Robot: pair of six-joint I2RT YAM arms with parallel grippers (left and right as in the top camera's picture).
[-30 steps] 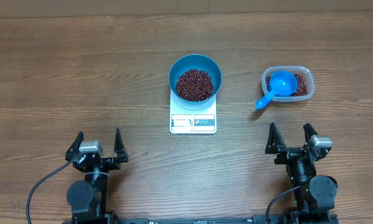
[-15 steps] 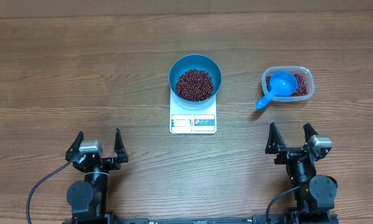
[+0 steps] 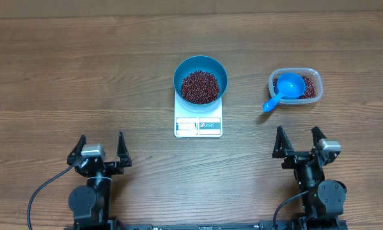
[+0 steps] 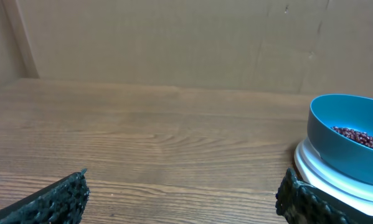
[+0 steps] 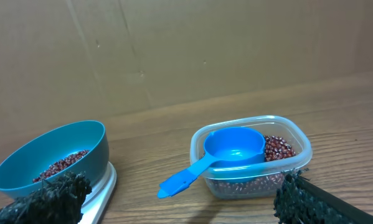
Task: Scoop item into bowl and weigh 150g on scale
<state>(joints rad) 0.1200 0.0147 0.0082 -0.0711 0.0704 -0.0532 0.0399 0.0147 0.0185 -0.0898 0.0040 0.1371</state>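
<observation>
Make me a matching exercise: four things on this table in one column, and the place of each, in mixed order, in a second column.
Things
1. blue bowl
2. blue scoop
3. clear tub
4. white scale

Places
A. lying in the tub, handle out over its rim
B. to the right of the scale
C. under the bowl
D. on top of the scale

Pairs: 1-D, 2-A, 3-B, 4-C

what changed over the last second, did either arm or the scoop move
Nothing visibly changed. The left gripper and right gripper stay open and empty at the near edge; the bowl of beans sits on the scale, the scoop rests in the tub.
</observation>
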